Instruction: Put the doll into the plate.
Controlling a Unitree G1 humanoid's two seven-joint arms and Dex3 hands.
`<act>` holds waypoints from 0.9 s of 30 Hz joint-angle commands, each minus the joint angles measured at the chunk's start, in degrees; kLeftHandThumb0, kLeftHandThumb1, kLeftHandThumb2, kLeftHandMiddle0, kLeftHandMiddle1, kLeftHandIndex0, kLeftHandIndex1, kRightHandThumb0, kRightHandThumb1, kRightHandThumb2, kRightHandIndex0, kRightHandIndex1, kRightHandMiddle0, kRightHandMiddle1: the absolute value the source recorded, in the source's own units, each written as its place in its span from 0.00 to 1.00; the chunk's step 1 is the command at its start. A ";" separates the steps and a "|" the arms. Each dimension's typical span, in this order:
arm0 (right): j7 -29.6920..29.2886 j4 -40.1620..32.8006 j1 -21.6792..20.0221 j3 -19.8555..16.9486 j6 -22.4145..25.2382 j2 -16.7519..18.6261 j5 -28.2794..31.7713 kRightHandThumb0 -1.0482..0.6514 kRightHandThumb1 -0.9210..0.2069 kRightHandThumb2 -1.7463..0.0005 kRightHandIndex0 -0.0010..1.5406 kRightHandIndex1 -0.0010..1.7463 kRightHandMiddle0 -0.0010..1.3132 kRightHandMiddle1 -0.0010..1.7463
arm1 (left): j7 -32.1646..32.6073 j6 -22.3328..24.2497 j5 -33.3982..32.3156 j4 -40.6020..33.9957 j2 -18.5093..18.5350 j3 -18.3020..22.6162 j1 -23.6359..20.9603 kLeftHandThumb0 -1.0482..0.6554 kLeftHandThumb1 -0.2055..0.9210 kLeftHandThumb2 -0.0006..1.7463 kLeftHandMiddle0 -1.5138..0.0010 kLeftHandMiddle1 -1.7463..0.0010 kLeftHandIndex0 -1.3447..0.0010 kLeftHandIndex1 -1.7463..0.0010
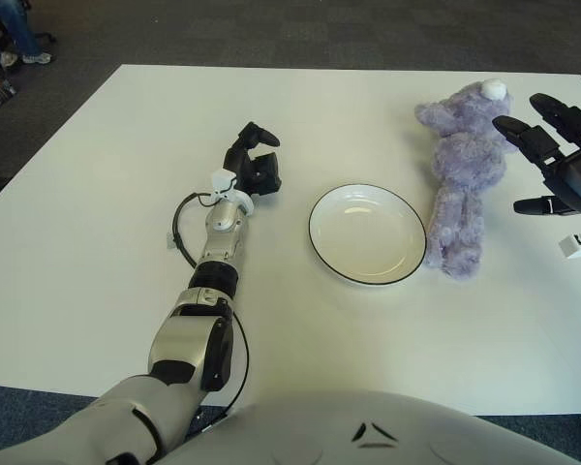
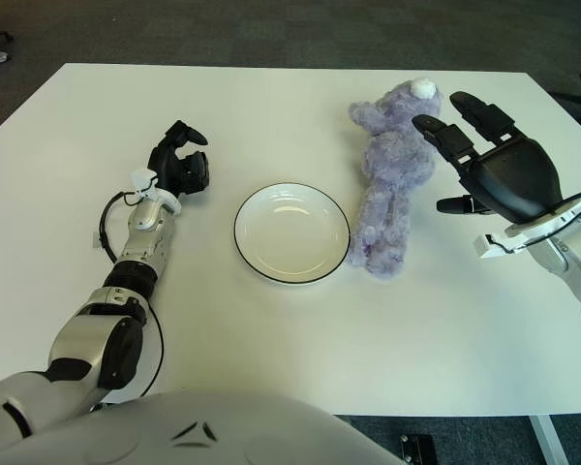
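Note:
A purple plush bear doll lies on the white table, head toward the far edge, feet toward me. Just left of its legs sits a white plate with a dark rim, nothing in it. My right hand hovers at the doll's right side near its arm, fingers spread and holding nothing, the fingertips close to the doll's shoulder. My left hand shows to the left of the plate, fingers loosely curled around nothing.
The white table stretches wide around the objects. A black cable loop lies beside my left forearm. Dark carpet surrounds the table, with a seated person's feet at the far left corner.

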 commanded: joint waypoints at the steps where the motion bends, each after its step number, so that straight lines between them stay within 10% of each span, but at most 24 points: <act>1: -1.58 0.99 -2.44 0.82 -1.18 -0.28 -0.55 0.34 0.52 0.47 0.04 0.00 0.00 0.34 | -0.18 0.29 -0.97 1.89 -0.81 0.28 3.21 0.36 0.58 0.66 0.20 0.00 0.62 0.00; 27: -1.38 2.70 -13.68 9.19 -3.63 -2.54 -9.03 0.51 0.61 0.37 0.00 0.00 0.00 0.17 | -0.36 -0.58 -0.81 1.83 -0.88 -0.18 3.72 0.36 0.57 0.67 0.19 0.00 0.62 0.00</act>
